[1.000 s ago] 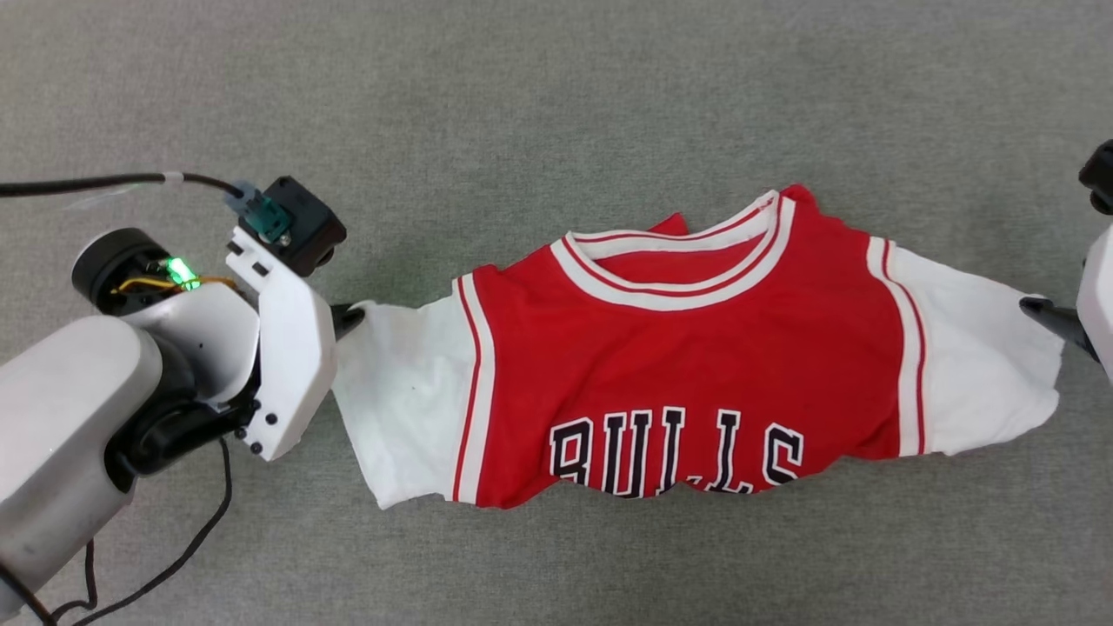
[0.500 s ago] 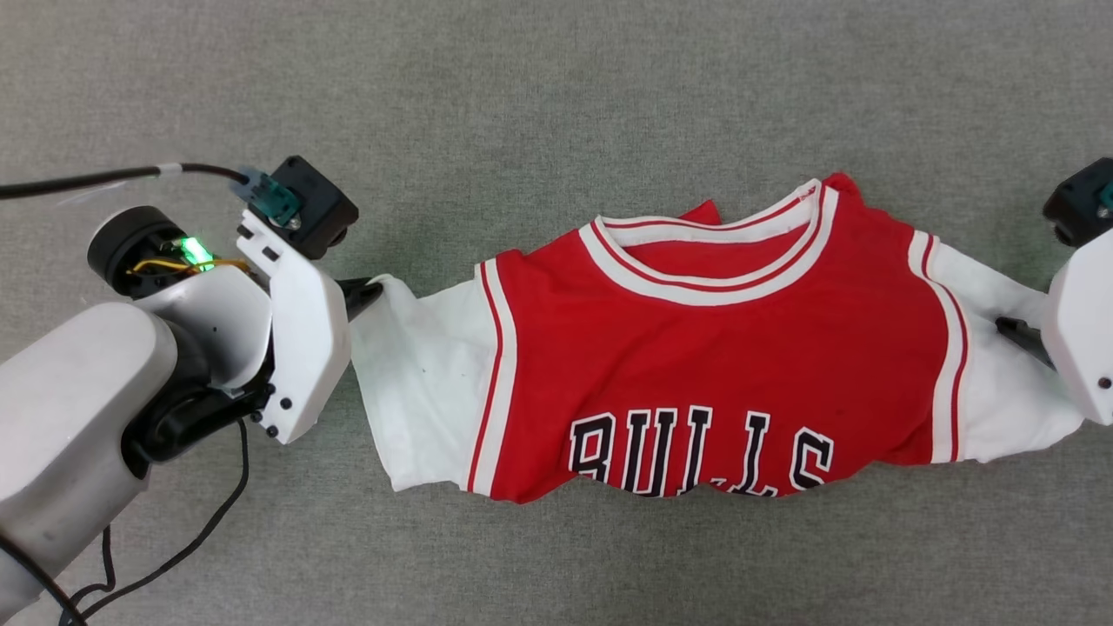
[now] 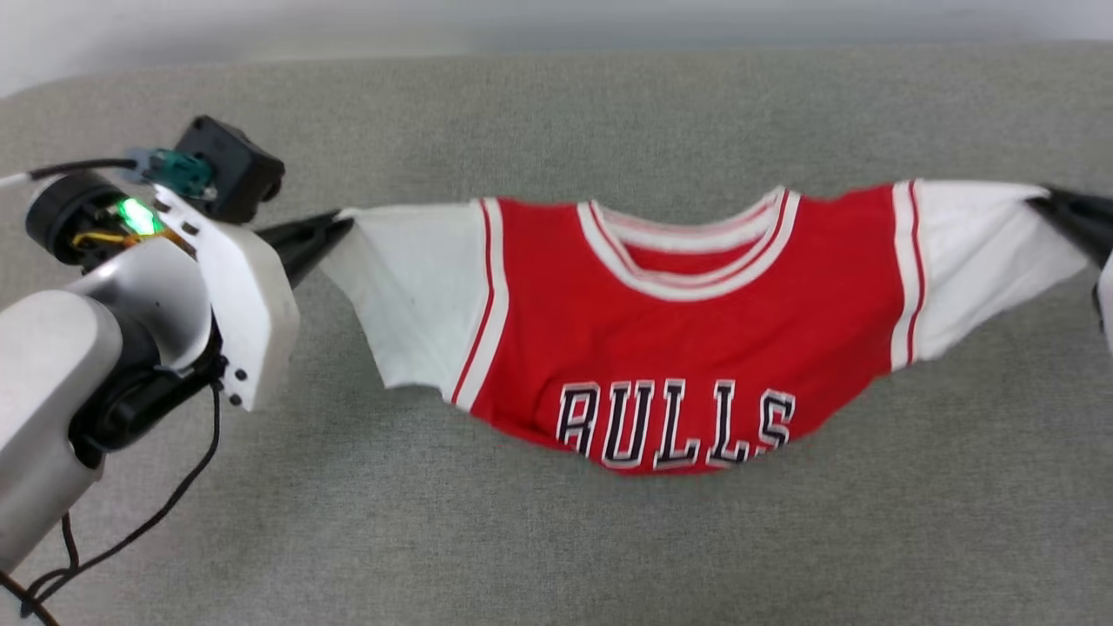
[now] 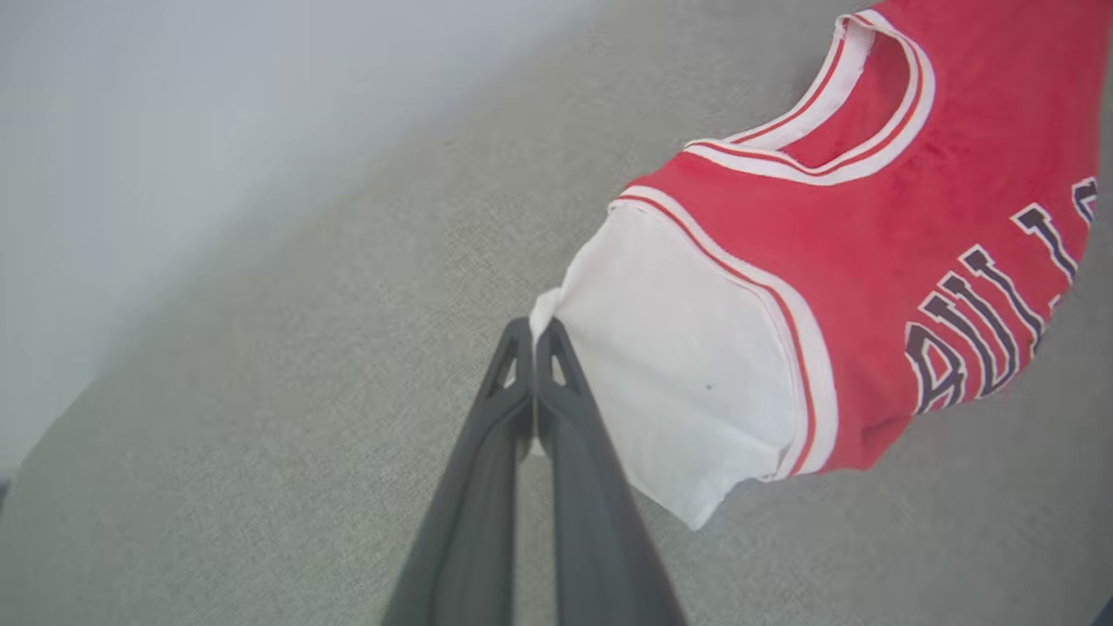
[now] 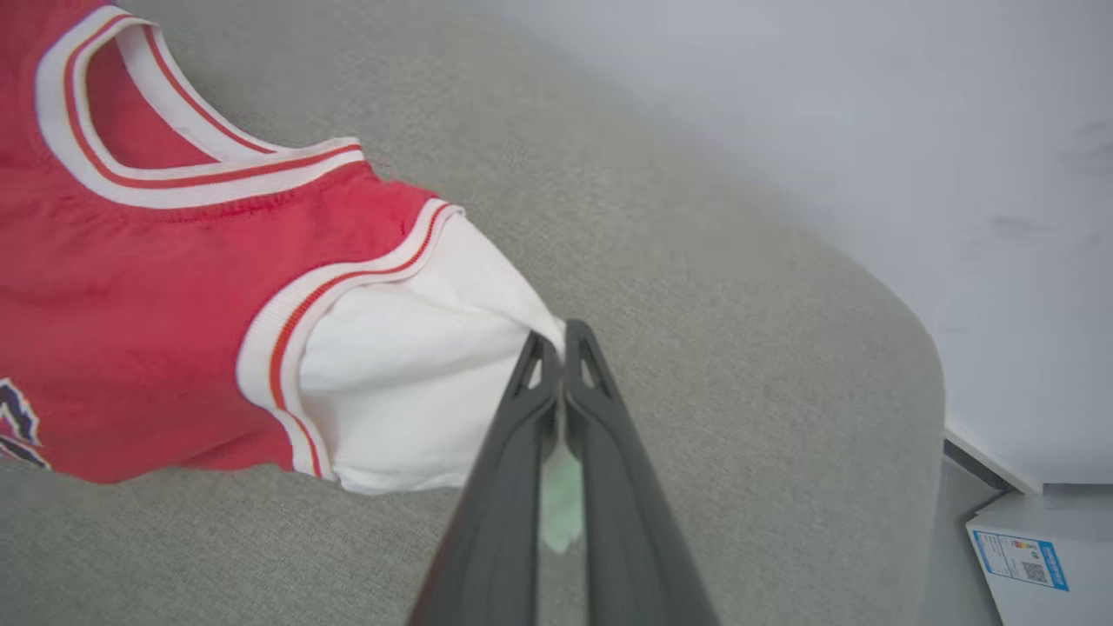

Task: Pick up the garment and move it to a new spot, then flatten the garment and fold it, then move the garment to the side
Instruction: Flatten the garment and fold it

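The garment is a red jersey T-shirt with white sleeves and black "BULLS" lettering. It hangs stretched between both arms above the grey surface, its lower edge sagging in a curve. My left gripper is shut on the tip of the left white sleeve, and the left wrist view shows its fingers pinched on the cloth. My right gripper is shut on the right sleeve tip, with its fingers closed on the white sleeve in the right wrist view.
A grey fabric surface lies under the shirt, its rounded far edge against a pale wall. A black cable trails beneath my left arm. A white box with a blue label sits past the surface's corner.
The right gripper has closed on the right sleeve. Both arms have lifted and spread, pulling the shirt taut off the surface. The head camera has tilted up, bringing the far edge into view.
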Robot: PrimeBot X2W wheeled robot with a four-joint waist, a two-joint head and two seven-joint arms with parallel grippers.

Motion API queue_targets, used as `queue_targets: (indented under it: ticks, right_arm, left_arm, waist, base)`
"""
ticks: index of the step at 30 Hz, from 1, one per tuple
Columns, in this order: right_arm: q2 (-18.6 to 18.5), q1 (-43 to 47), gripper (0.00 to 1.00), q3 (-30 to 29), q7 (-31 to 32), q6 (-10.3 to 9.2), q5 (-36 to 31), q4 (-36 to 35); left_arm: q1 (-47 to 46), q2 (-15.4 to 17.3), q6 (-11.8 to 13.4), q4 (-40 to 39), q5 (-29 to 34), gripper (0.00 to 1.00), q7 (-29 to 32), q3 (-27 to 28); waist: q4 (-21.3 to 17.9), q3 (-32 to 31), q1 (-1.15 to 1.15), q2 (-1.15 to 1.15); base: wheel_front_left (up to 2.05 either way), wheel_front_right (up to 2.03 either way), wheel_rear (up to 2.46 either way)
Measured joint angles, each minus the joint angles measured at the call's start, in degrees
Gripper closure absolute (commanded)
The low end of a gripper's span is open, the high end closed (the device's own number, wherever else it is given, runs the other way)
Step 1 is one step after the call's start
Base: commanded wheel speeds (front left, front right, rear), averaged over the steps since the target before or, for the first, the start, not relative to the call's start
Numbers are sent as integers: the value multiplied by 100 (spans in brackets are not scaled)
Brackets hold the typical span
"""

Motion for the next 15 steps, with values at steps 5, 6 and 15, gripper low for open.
queue_targets:
  ticks: [5,6,15]
  right_arm:
    - [-40,-224,100,-555,-460,0,-92,-188]
    - [-18,-296,100,-691,-534,0,-168,-185]
    - [569,-1246,100,-1441,-511,0,-1013,-129]
  left_arm:
    - [-194,38,135,-207,104,100,-319,278]
    - [-275,33,153,-225,141,100,-357,334]
    - [-1377,-282,260,-90,414,100,-410,734]
  waist:
    - [-74,-186,0,0]
    - [-85,-195,0,0]
    - [-87,50,0,0]
  base:
    - [0,0,0]
    - [0,0,0]
    - [0,0,0]
